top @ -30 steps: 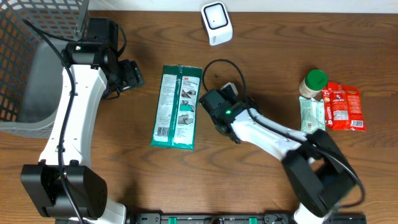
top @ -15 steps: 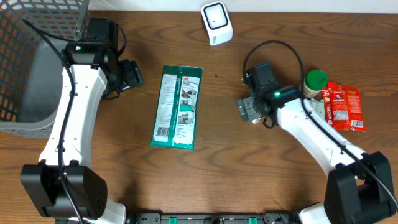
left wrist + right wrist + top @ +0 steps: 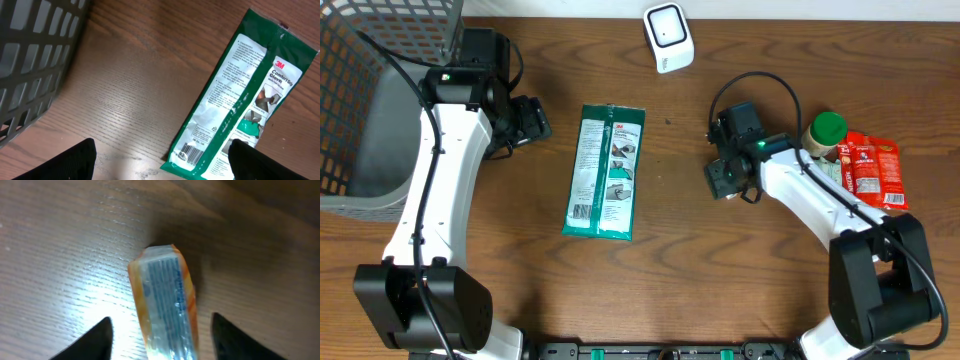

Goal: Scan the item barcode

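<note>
- My right gripper (image 3: 161,321) hangs low over the table (image 3: 720,280), right of centre, its fingers spread partway.
- An orange-edged packet (image 3: 165,300) with blue print stands edge-on between them.
- In the right wrist view a strip of bare wood shows on each side of the packet, so I see no finger touching it. I cannot tell what happens closer in to my palm.
- My left gripper (image 3: 161,149) is wide open and holds nothing. It sits beside the grey mesh basket (image 3: 350,60) on the left of the table.
- A green glove package (image 3: 605,172) lies flat between my two arms, near the left gripper. Its barcode (image 3: 188,150) faces up at the end nearest me.
- The white scanner (image 3: 667,37) stands at the far edge of the table, well apart from both grippers.
- Beyond my right wrist lie a green-capped bottle (image 3: 827,130), a pale packet (image 3: 817,185) and a red packet (image 3: 873,172), all close together.
</note>
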`<state>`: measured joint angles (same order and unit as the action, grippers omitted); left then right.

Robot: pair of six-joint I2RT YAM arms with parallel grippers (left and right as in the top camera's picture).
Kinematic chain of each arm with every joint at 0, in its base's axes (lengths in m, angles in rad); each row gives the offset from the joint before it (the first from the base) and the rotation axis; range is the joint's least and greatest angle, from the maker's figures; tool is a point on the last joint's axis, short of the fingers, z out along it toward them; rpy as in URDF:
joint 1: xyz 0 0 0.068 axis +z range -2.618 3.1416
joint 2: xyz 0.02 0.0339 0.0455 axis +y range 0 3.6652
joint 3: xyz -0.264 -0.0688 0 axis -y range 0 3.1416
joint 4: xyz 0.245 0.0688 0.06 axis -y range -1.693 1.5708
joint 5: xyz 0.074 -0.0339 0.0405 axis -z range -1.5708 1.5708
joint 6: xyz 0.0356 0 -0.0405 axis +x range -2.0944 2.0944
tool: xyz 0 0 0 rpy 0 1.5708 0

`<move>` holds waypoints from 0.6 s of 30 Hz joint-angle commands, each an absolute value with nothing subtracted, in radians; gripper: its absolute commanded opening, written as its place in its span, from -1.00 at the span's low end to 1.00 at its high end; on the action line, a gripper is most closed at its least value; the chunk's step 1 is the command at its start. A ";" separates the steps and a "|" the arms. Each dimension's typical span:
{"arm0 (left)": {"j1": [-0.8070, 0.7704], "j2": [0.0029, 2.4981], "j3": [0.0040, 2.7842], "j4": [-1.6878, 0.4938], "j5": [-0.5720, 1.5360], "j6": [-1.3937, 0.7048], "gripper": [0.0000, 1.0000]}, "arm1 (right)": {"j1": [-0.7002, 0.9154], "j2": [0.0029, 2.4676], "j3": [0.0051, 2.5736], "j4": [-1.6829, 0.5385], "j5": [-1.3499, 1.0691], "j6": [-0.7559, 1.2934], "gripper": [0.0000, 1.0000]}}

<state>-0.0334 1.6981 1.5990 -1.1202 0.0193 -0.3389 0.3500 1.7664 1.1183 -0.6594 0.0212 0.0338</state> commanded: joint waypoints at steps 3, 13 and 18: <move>-0.029 1.684 1.603 -1.124 0.007 -0.334 0.70 | 0.351 1.774 1.129 -0.654 0.010 0.028 -0.06; -0.029 1.684 1.602 -1.124 0.007 -0.334 0.70 | 0.352 1.774 1.129 -0.654 0.010 0.028 -0.48; -0.029 1.684 1.603 -1.124 0.007 -0.334 0.70 | 0.351 1.774 1.129 -0.654 0.010 0.028 0.01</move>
<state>-0.0334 1.6981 1.5990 -1.1198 0.0193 -0.3393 0.3500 1.7691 1.1183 -0.6567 0.0143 0.0330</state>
